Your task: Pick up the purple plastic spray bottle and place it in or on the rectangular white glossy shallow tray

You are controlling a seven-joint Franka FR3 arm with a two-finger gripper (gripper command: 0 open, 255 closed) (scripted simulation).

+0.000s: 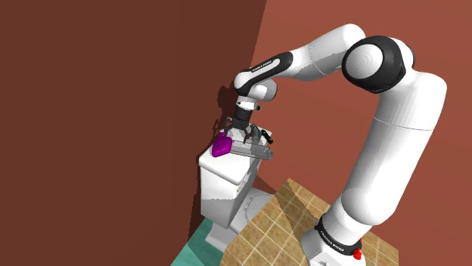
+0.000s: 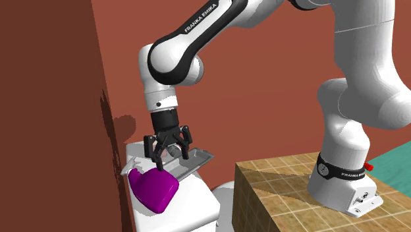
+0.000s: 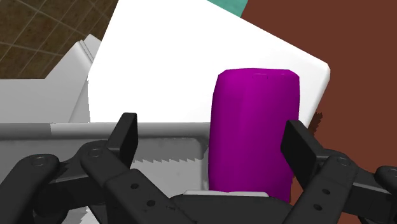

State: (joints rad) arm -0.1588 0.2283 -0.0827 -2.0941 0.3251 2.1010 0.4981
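Observation:
The purple spray bottle (image 2: pixel 153 188) rests on the white toilet tank lid (image 2: pixel 188 211), against the end of the shallow grey-white tray (image 2: pixel 197 158). In the shoulder view the bottle (image 1: pixel 222 146) sits at the tray's (image 1: pixel 256 150) left end. My gripper (image 2: pixel 170 157) hangs just above the bottle and tray, pointing down and open. In the wrist view the bottle (image 3: pixel 254 127) stands between the spread fingers (image 3: pixel 127 132), much closer to one of them, and the gripper (image 3: pixel 213 132) is not clasping it. The tray's rim (image 3: pixel 76 130) runs across under the other finger.
The tank (image 1: pixel 223 181) stands against a red-brown wall (image 1: pixel 113 91) that turns a corner close behind it. The toilet bowl (image 1: pixel 246 211) is below, with teal floor (image 1: pixel 198 253) beside it. The tiled stand (image 2: pixel 296 191) carries the arm's base (image 2: pixel 346 184).

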